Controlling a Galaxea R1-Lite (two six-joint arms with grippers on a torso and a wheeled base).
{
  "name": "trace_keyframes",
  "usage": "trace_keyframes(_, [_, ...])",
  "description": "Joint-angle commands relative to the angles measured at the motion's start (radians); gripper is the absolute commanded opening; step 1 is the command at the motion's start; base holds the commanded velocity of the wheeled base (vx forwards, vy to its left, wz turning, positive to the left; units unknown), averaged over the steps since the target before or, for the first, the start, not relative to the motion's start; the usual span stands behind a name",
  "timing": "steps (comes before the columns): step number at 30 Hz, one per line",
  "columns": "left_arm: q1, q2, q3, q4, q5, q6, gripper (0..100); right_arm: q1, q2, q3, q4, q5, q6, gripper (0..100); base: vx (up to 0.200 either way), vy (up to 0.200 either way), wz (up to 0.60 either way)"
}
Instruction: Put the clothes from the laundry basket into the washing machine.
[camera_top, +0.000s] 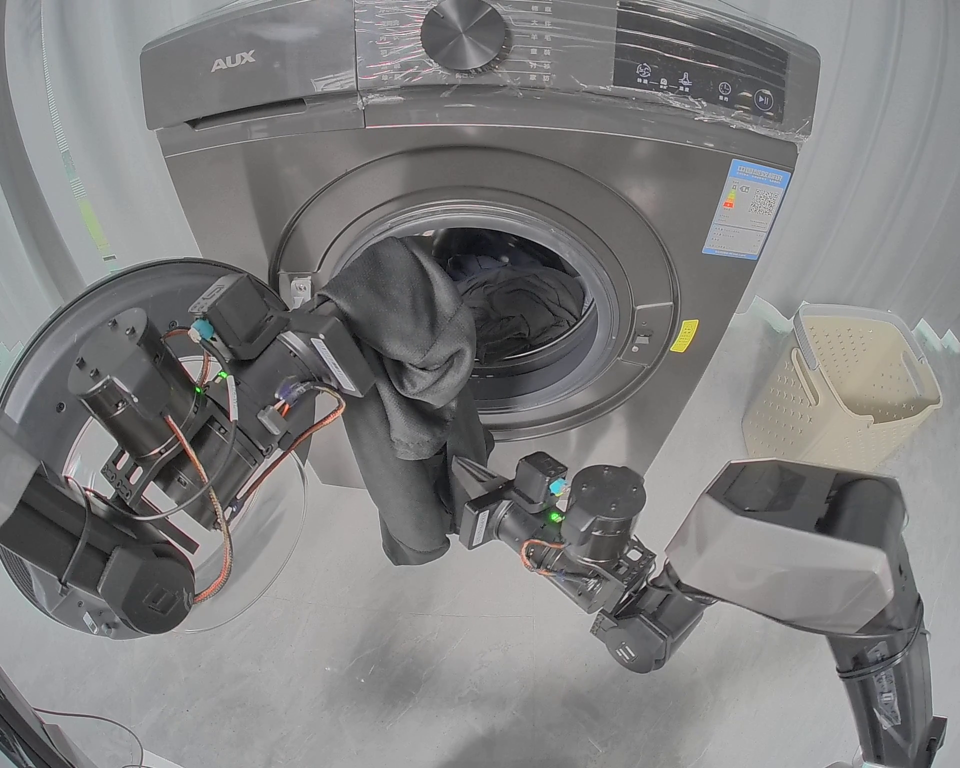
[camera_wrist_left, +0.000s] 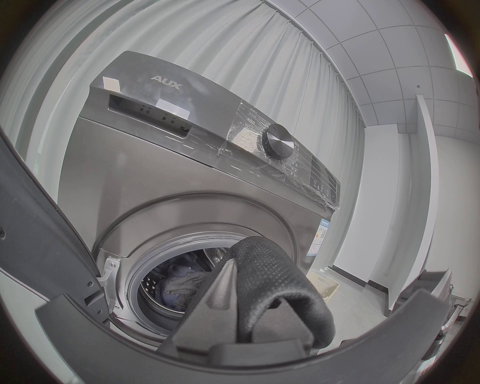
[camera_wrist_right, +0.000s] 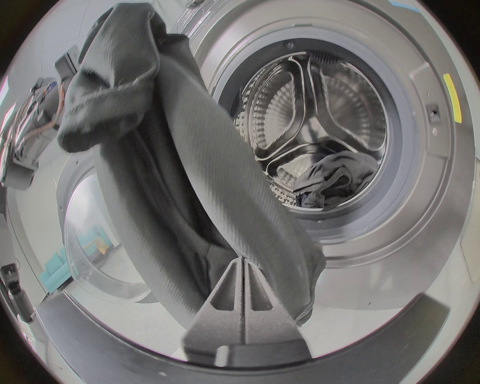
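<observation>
A dark grey garment (camera_top: 410, 340) hangs from my left gripper, in front of the left side of the washing machine's (camera_top: 620, 200) round opening, and its lower end drops below the opening. My left gripper (camera_top: 345, 305) is shut on its upper part, the cloth (camera_wrist_left: 275, 280) draped over the fingers. Lower down, in front of the machine, my right gripper (camera_top: 452, 482) is shut on the garment's hanging part (camera_wrist_right: 200, 190), fingertips pressed together into the cloth. Other dark clothes (camera_top: 520, 305) lie inside the drum (camera_wrist_right: 320, 115). The cream laundry basket (camera_top: 850, 390) stands on the floor to the right and looks empty.
The machine's round door (camera_top: 60, 330) stands swung open to the left, behind my left arm. Grey floor stretches in front of the machine. Curtains hang behind and beside it.
</observation>
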Motion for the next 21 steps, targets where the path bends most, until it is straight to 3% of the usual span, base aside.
trace_keyframes(1, [0.002,0.001,0.000,-0.002,0.000,0.000,0,-0.017,-0.167,0.107,0.005,0.000,-0.001,0,0.000,0.000,0.00])
trace_keyframes(21, [0.003,0.004,0.000,-0.006,0.000,-0.002,0,0.003,-0.128,0.179,-0.006,0.000,0.012,0,0.000,0.000,0.00])
